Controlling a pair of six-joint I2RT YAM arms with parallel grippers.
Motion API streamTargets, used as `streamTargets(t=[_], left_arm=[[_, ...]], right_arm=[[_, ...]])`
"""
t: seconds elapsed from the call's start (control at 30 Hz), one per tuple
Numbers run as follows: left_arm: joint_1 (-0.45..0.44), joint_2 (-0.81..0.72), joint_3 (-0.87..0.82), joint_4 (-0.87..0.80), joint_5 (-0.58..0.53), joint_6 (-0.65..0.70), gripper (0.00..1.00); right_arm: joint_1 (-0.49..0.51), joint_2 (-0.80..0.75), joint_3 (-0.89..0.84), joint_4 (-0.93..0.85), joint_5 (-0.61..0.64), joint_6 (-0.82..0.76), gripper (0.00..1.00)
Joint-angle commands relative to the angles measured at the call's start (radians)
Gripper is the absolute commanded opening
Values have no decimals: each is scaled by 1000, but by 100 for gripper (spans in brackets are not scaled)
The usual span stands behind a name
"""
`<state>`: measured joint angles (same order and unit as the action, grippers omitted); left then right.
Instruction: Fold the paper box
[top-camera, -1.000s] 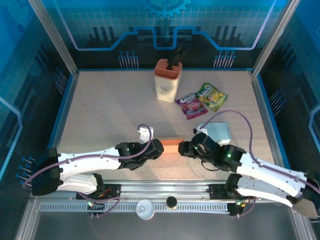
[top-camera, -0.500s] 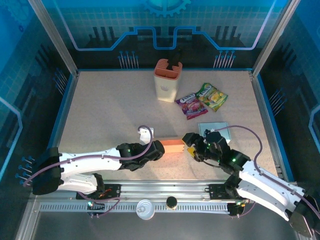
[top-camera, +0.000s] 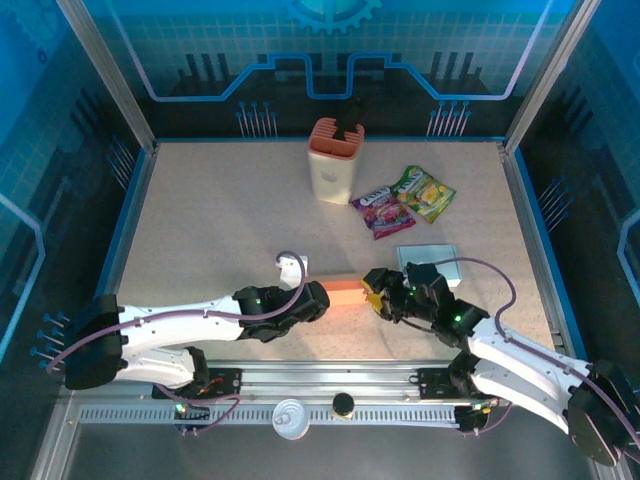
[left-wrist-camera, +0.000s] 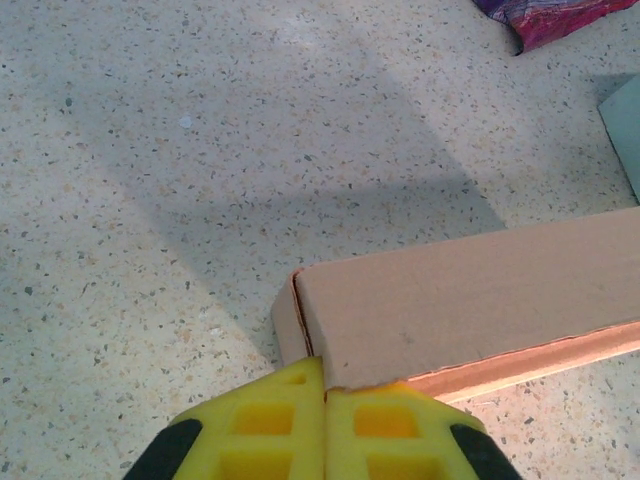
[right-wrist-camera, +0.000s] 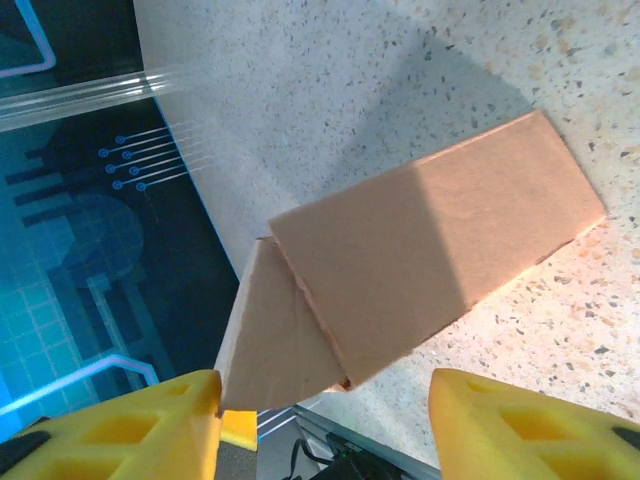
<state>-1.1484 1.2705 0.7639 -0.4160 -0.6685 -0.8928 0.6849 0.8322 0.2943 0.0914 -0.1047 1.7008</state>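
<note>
The speckled tabletop spans the enclosure, walled by blue panels. The left arm lies low along the near edge, reaching right toward the middle. The right arm reaches left from the near right corner to meet it.

At the far middle stands a cream and orange holder with a dark object upright in it. A pale teal box lies just far-right of the right wrist.

The paper box lies on its side in the near middle of the tabletop, between the two grippers. It is long, brown-orange, and mostly closed into a bar. In the left wrist view the box runs off to the right. In the right wrist view the box shows an end flap hanging open.

Right of the holder lie a purple snack packet and a green-yellow packet, touching each other.

The left gripper has its yellow pads pressed together at the box's near-left corner; whether a thin edge is caught between them I cannot tell. The right gripper is spread wide, with the loose flap between its fingers.
</note>
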Motion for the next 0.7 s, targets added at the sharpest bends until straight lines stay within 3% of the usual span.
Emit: streamTargets(t=[0.0, 0.13, 0.37, 0.67], left_arm=[[-6, -20, 10, -46, 14, -20, 13], [-5, -60, 20, -58, 31, -26, 21], [43, -175, -3, 5, 145, -48, 39], [199, -192, -105, 178, 400, -78, 40]], right_arm=[[-25, -2, -35, -16, -1, -17, 52], [-34, -1, -59, -12, -3, -25, 44], [-41, 28, -58, -32, 3, -56, 43], [-41, 64, -61, -13, -6, -63, 41]])
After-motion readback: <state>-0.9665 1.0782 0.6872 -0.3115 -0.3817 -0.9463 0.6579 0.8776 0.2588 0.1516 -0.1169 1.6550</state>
